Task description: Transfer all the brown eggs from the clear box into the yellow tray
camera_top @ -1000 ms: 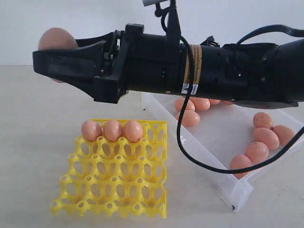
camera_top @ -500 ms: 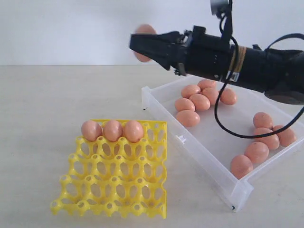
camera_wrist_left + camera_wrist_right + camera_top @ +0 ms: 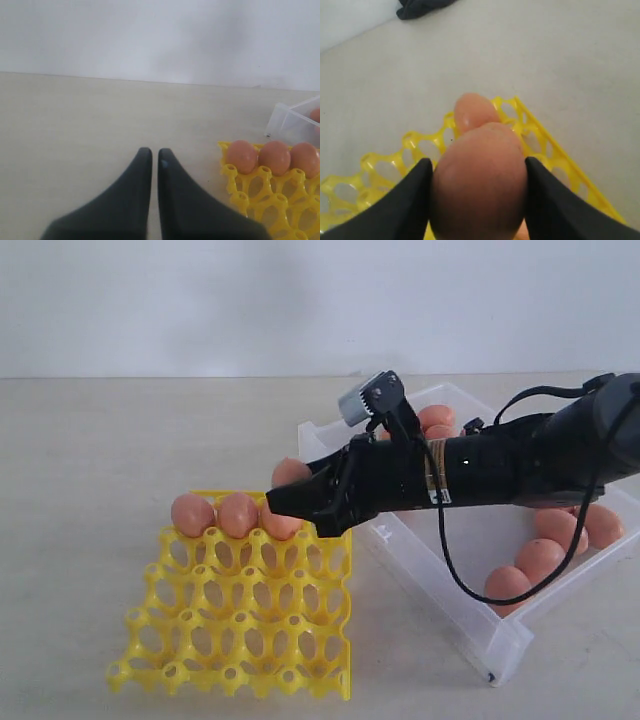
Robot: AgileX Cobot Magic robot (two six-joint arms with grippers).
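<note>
Right tool [image 3: 287, 503]: gripping egg [image 3: 290, 472] above tray [image 3: 230, 680].
Left tool [image 3: 151, 157]: closed.
Risk: misaligned drop knocks seated eggs [image 3: 238, 513], cracks shell.

Pale beige table [image 3: 90, 440] — white wall [image 3: 200, 300] behind.

Right arm [image 3: 500, 470] drops from the top of the frame to mid-height, so the right gripper [image 3: 293, 492] is now low at centre, over the upper-right corner of the yellow tray [image 3: 235, 635]. The brown egg [image 3: 290, 472] clamped in it comes down from upper left, via top centre, to just beside the third tray egg [image 3: 278, 526], partly hiding it. The arm now crosses the clear box [image 3: 440, 610] and covers most of its far egg cluster.
</note>
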